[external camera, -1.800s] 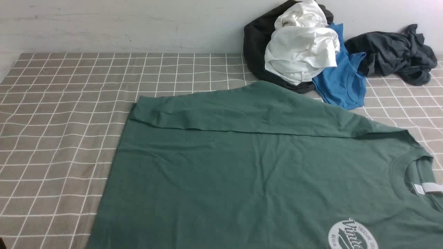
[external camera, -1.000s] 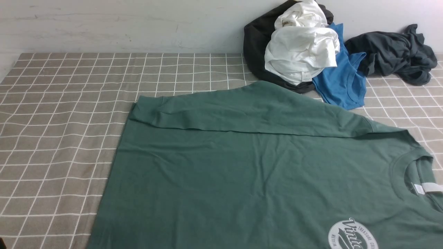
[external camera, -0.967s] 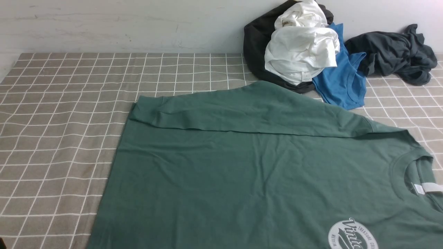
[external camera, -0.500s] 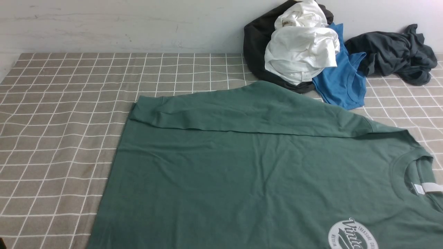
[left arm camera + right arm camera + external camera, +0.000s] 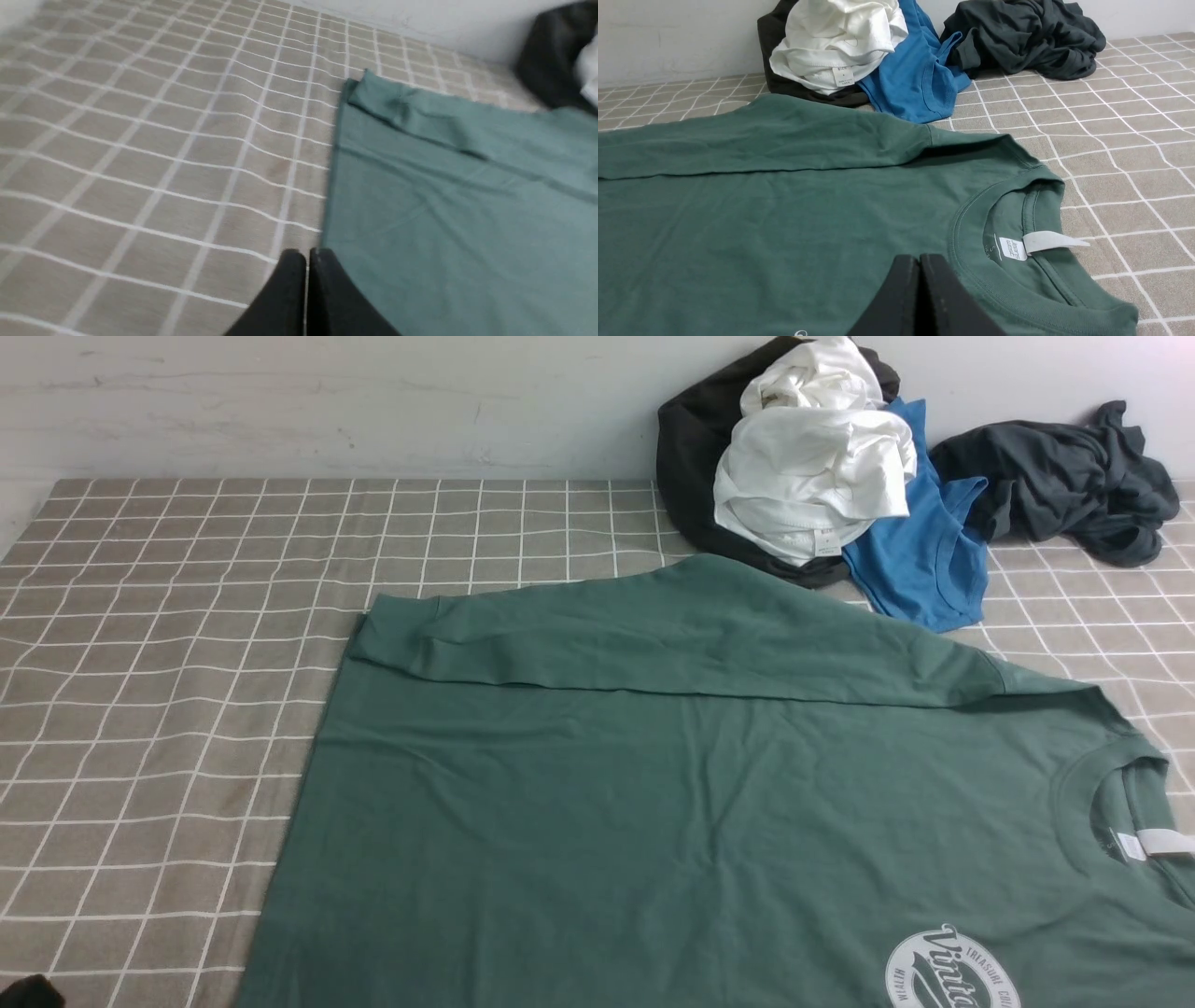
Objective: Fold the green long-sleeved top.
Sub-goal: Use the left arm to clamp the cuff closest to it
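Note:
The green long-sleeved top [image 5: 653, 803] lies flat, chest up, on the checked tablecloth, with its neck [image 5: 1074, 803] and white label [image 5: 1162, 843] at the right and its round white logo [image 5: 952, 975] at the bottom edge. The far sleeve [image 5: 653, 635] is folded across the body, its cuff at the left. My left gripper [image 5: 307, 255] is shut and empty, in the air, left of the top's hem; only a dark tip of it [image 5: 28, 992] shows in the front view. My right gripper [image 5: 920, 259] is shut and empty, held well above the table, out of the front view.
A heap of clothes lies against the back wall: a black garment [image 5: 691, 448], a white one [image 5: 812, 476], a bright blue top [image 5: 920, 560] touching the green sleeve, and a dark grey garment [image 5: 1064, 485]. Bare checked cloth [image 5: 159, 663] stretches left of the top.
A dark tip of my left gripper has come further into the front view's bottom-left corner. The top and the heap of clothes have not moved.

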